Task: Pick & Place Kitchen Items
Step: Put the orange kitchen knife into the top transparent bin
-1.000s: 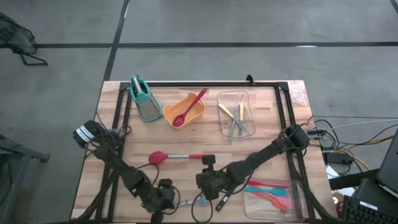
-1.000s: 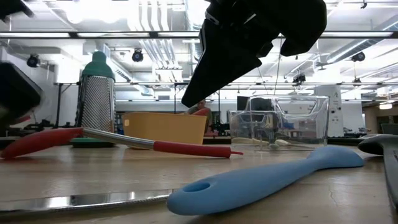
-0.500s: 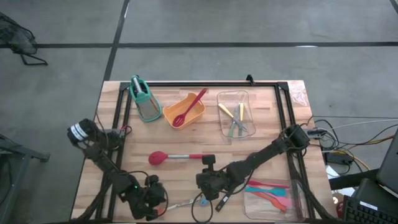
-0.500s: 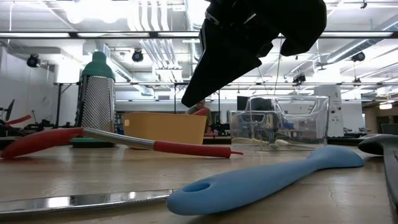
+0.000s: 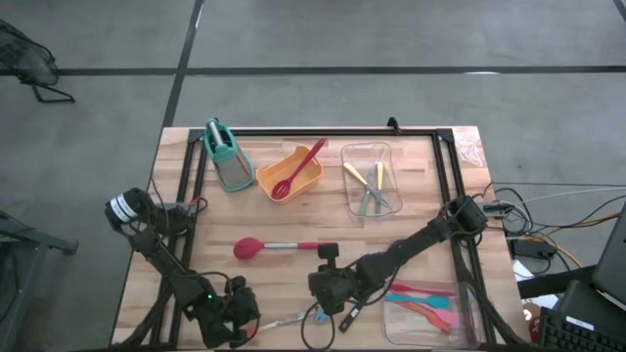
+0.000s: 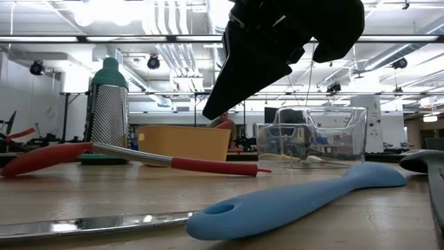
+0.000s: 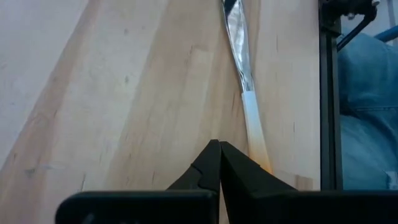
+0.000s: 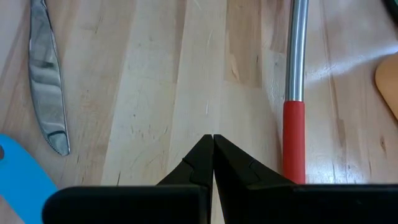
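Note:
My left gripper [image 5: 246,320] is shut and empty near the table's near edge, its tips [image 7: 219,146] just beside the handle end of a silver knife [image 7: 239,56] that lies flat on the wood. My right gripper [image 5: 321,284] is shut and empty above the table [image 6: 208,114], between the red spatula [image 5: 274,246] and a blue spatula [image 6: 298,201]. In the right wrist view its tips [image 8: 212,138] hang beside the spatula's red handle [image 8: 293,134]. A red spoon [image 5: 298,166] leans in the orange tub.
A teal-handled grater [image 5: 227,156], the orange tub [image 5: 305,179] and a clear tray [image 5: 370,181] with yellow and green pieces stand along the far side. Another clear tray [image 5: 425,298] at the near right holds teal, pink and orange utensils. A dark utensil [image 6: 424,161] lies at the right.
My left gripper has gone a little toward the table's left edge, staying shut; its arm has swung out of the low view's left side. My right gripper and the utensils have kept still.

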You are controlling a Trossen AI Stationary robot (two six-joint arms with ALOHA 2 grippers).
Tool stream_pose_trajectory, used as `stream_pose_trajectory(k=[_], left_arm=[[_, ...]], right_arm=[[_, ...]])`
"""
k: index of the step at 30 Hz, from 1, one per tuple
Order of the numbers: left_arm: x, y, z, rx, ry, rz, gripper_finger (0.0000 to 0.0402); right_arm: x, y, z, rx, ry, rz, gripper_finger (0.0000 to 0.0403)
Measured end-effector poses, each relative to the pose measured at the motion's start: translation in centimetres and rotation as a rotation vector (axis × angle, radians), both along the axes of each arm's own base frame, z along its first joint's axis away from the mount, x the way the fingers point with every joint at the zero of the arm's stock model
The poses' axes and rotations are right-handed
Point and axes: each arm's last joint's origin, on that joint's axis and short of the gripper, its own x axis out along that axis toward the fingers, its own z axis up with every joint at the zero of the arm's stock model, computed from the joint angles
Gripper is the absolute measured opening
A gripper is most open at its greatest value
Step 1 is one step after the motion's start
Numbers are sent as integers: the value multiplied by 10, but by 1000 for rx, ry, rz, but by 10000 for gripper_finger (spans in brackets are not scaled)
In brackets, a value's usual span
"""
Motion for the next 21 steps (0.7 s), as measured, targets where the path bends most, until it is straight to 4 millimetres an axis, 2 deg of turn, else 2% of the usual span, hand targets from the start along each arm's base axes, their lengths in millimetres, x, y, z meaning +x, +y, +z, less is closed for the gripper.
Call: stream_pose_trajectory(k=[15,21], left_arm=[[-7,-13,-15,-107,89,31,3],[-9,-22,-15,-172,81,-24,8]], right_arm=[[0,0,0,1,-1,0,8],[0,0,0,1,-2,0,8]])
